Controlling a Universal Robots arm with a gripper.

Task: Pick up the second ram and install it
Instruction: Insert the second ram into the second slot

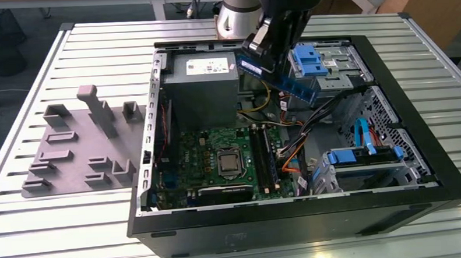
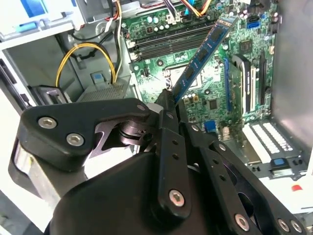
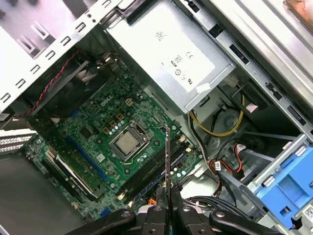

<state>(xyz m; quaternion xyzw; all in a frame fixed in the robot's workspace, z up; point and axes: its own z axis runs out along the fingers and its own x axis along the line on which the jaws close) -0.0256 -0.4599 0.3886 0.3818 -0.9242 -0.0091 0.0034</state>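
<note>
While the claw pinches the memory stick above the open computer case, seating it in the motherboard remains.

Bright, even overhead light; glare on the slatted table, shadowed case interior, all views sharp.

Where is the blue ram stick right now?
The second ram is pinched in the end effector, held in the air above the green motherboard inside the computer case.
</note>
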